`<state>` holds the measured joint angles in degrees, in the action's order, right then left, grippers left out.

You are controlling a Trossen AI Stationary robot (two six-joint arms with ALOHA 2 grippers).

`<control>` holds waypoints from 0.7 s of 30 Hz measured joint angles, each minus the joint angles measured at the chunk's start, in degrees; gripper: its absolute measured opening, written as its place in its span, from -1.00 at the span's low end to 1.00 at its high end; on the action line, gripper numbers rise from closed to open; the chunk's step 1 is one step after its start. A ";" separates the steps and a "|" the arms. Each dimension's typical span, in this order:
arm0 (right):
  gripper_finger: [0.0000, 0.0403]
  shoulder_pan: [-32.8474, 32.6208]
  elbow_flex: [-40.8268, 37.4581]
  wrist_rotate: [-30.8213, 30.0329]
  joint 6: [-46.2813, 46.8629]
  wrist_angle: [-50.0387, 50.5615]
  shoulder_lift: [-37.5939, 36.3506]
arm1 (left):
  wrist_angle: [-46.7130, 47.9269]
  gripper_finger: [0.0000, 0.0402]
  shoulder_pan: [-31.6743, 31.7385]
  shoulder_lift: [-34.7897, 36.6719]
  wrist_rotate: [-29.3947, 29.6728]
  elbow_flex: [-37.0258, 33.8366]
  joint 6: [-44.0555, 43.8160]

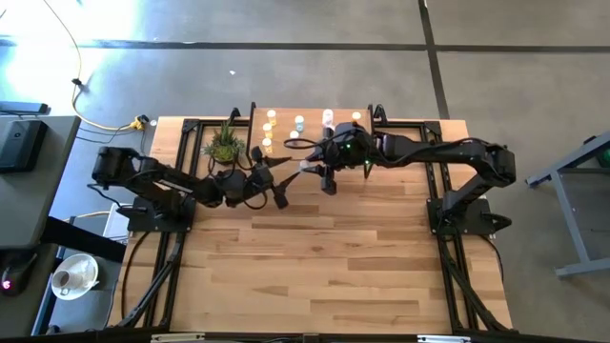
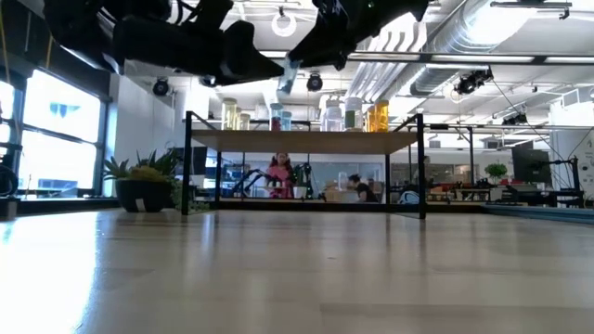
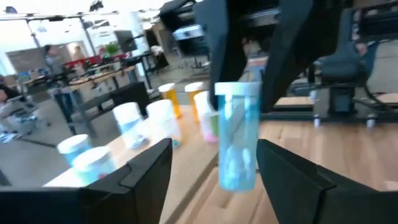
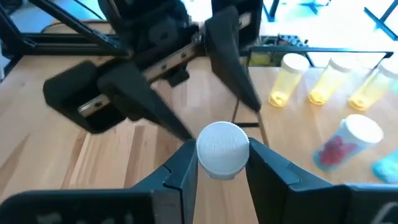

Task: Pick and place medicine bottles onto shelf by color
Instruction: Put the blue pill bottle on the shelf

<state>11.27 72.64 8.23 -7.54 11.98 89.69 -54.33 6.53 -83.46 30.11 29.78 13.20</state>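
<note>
Medicine bottle [image 3: 237,137] with a blue body and white cap, upright in the air above the table [image 1: 315,267], just in front of the near edge of the shelf [image 2: 306,141], towards its left half. Pinched at the cap [image 4: 222,146] by the right gripper [image 4: 222,163], fingers clamped on either side of the cap from above, right arm stretched in from the right along the shelf's near edge. Flanked by the left gripper [image 3: 214,149], released and spread wide, one dark finger on each side of the bottle's body with a clear gap on one side only; left arm reaching in from the left, level with the bottle. Low view: bottle hanging as a small pale blue shape [image 2: 286,79] between the two dark grippers, higher than the shelf top. On the shelf, more white-capped bottles standing upright in rows: three yellow ones [image 4: 283,81] side by side, a pale one with red contents [image 4: 348,143] nearer the right gripper, an orange one [image 3: 171,99] and several pale blue or whitish ones [image 3: 130,121]. Small green potted plant [image 1: 224,145] on the table just left of the shelf. People [image 2: 278,174] visible far off in the room behind the table.
</note>
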 joint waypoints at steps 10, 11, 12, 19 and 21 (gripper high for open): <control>-0.51 0.44 8.78 -2.81 -0.27 6.18 0.00 | 17.73 0.15 0.61 12.23 0.81 0.00 -0.14; -0.51 0.68 9.50 -3.37 -0.31 6.15 -0.01 | 19.73 0.15 0.76 13.72 0.83 0.00 -0.16; -0.51 0.97 10.18 -3.79 -0.31 6.28 0.00 | 22.16 0.14 1.05 15.32 0.85 0.00 -0.43; -0.51 3.83 13.75 -4.22 -0.24 5.48 0.00 | 39.58 0.14 3.33 26.39 0.58 0.00 -4.56; -0.51 4.59 13.81 -4.21 0.02 3.12 0.00 | 43.38 0.14 3.74 29.00 0.47 0.00 -5.72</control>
<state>15.86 86.46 4.02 -7.53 15.10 89.69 -10.94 10.27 -54.47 30.58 29.78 7.49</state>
